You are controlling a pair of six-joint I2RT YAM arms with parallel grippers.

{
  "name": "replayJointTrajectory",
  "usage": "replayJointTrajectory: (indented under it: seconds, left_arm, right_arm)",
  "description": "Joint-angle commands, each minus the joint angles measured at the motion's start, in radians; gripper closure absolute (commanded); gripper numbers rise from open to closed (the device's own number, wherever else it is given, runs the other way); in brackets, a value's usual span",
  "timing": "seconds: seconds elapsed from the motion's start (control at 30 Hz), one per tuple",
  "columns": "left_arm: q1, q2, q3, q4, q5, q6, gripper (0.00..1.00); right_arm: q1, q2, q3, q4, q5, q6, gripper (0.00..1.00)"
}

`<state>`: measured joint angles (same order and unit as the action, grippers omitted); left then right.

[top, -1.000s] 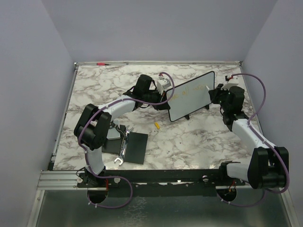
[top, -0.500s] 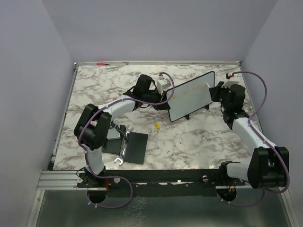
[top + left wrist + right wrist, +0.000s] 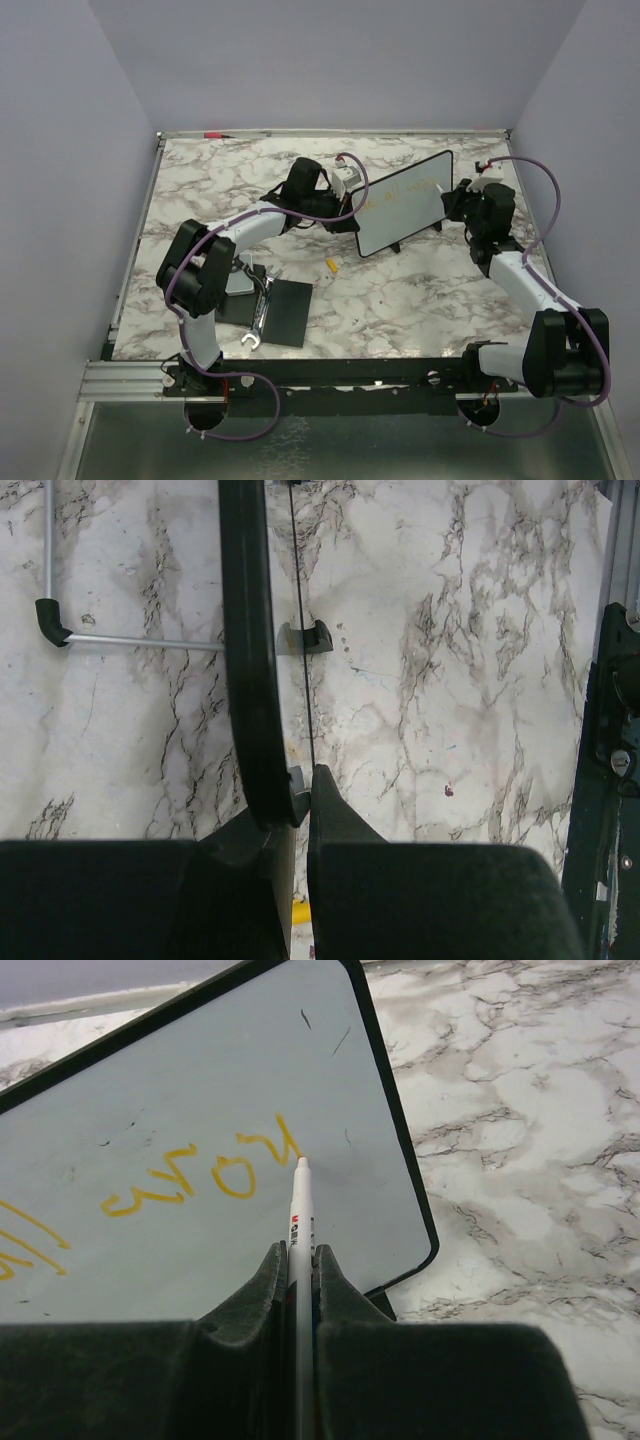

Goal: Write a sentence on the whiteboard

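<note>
In the lower left of the overhead view, a flat black pad (image 3: 283,310) is lying on the marble table (image 3: 420,290), with a wrench (image 3: 258,318) resting along its left edge. A small yellow piece (image 3: 331,265) is sitting just right of them, apart from both.

Toward the upper middle, the left gripper (image 3: 347,203) is reaching in at the left end of the whiteboard (image 3: 405,205). In the left wrist view its fingers (image 3: 335,820) are pinching almost closed around the board's thin black frame (image 3: 245,630), which is running up the frame from between them.

The whiteboard is standing tilted on the table at upper centre-right, between the two grippers. The sentence (image 3: 200,1175) is showing as yellow-orange lettering across its white face.

At the right, the right gripper (image 3: 456,200) is facing the board's right end. Its fingers (image 3: 330,1290) are closing tightly on a white marker (image 3: 299,1215), which is pointing up the wrist view; the tip seems to be touching the board just under the last yellow stroke, though contact is hard to confirm.
</note>
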<state>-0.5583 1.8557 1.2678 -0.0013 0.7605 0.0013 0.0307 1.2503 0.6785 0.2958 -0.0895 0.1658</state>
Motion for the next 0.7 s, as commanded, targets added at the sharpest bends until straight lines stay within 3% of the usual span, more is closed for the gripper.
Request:
replayJointTrajectory:
  seconds: [0.0,0.2,0.67]
  left_arm:
    - [-0.002,0.016,0.018,-0.023,0.010,0.033,1.00]
    - [-0.002,0.017,0.018,-0.023,0.012,0.032,1.00]
    - [-0.001,0.013,0.017,-0.023,0.013,0.032,1.00]
  right_arm:
    - [-0.002,-0.009,0.000,-0.005,0.030,0.002,0.99]
    - [-0.003,-0.079,0.000,-0.014,0.036,0.000,0.99]
    - [-0.003,-0.014,0.046,0.017,0.040,-0.016,0.99]
